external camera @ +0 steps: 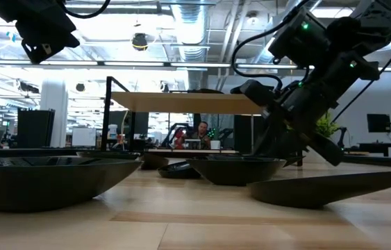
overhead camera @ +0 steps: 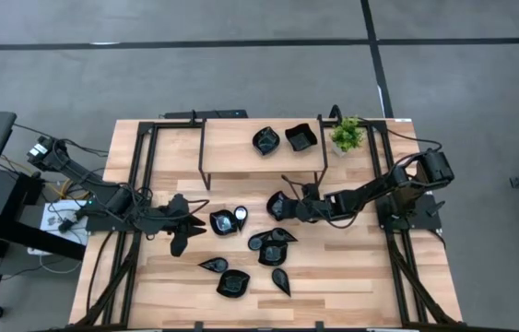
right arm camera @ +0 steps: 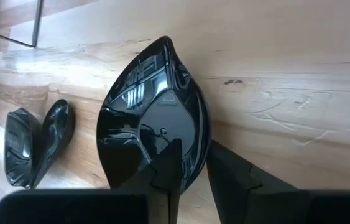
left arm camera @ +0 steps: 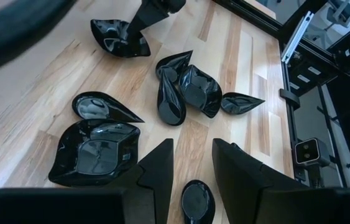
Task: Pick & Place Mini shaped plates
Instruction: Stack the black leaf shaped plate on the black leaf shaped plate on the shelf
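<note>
The right claw point(right arm camera: 190, 163) is down at the table, its two fingers straddling the rim of a leaf-shaped black dish point(right arm camera: 153, 118): one finger over the bowl, the other outside the rim. There is a narrow gap between them, and whether they already pinch the rim cannot be told, because the fingertips hide the contact. From above, that dish point(overhead camera: 278, 205) is mostly covered by the claw point(overhead camera: 287, 207) itself. Just past the dish's far side lie two more dark dishes point(right arm camera: 35, 146) leaning together, near the picture edge.

The left claw point(left arm camera: 190, 163) hovers over the wood with its fingers apart and nothing between them. A small oval dish point(left arm camera: 198, 202) lies right under the gap, its lower end out of view. Beside one finger sits a squarish dish point(left arm camera: 97, 152), with a teardrop dish point(left arm camera: 103, 107) touching it. Farther ahead is a cluster of overlapping dishes point(left arm camera: 187, 90), hard to count.

On the raised shelf point(overhead camera: 231, 159) behind both claws stand two dishes point(overhead camera: 282, 139), next to a green plant point(overhead camera: 347, 135). From table height, near dishes point(external camera: 49, 182) block most of the table point(overhead camera: 351, 277).
</note>
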Controlling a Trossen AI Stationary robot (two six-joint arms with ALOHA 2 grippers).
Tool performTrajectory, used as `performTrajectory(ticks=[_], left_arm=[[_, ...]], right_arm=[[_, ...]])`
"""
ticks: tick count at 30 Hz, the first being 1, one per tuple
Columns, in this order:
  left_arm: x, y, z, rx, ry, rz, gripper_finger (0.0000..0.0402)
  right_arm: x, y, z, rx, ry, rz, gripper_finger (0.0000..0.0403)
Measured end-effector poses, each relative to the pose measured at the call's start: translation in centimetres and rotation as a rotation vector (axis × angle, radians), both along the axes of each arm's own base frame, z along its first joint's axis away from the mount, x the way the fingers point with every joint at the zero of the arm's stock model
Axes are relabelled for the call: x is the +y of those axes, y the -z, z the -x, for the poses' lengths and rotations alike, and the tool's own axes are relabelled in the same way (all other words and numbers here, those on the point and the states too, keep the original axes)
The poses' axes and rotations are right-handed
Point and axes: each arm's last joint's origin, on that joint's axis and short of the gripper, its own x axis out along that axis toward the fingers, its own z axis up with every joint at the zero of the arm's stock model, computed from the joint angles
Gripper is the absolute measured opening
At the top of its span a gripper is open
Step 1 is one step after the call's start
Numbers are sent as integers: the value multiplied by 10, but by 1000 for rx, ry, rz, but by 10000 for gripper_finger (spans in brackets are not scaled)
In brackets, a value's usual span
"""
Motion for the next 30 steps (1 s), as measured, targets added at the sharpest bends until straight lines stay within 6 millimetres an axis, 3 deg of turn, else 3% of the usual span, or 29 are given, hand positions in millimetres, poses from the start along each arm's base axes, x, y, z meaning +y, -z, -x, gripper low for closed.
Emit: performTrajectory(ticks=[17,30], left_arm=[[0,0,0,0,0,0,113],[0,0,0,0,0,0,113]], right_arm=[[8,-7,-5,-93,-25,-14,69],[11,-38,3,-156,-72,50,69]])
